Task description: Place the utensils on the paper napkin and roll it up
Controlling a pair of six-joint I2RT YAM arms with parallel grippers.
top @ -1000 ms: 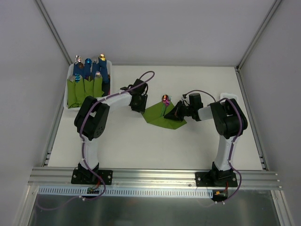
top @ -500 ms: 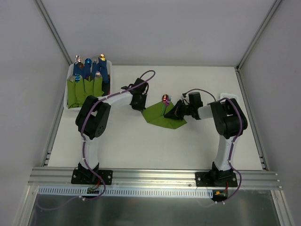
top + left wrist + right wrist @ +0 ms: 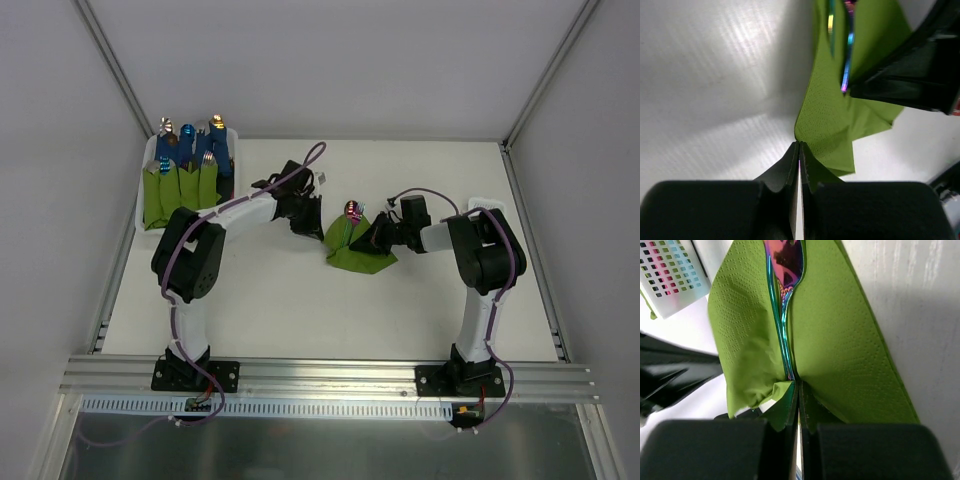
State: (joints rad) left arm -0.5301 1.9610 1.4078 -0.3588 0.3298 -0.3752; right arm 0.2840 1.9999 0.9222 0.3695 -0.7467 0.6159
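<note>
The left tool [image 3: 799, 148] has its tips pressed together, pinching a corner of the paper napkin [image 3: 832, 125]. The right tool [image 3: 798, 389] is closed too, clamped on the bunched paper just past the slim handle of the utensils [image 3: 785, 270]. The napkin is olive green, dimpled and creased, folded up around the shiny reddish cutlery. It lies mid-worktop [image 3: 300, 300] between the two tools, the left tool at its left edge and the right tool at its right.

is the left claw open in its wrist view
No, the left claw is shut, its jaws pinching an edge of the paper napkin.
</note>
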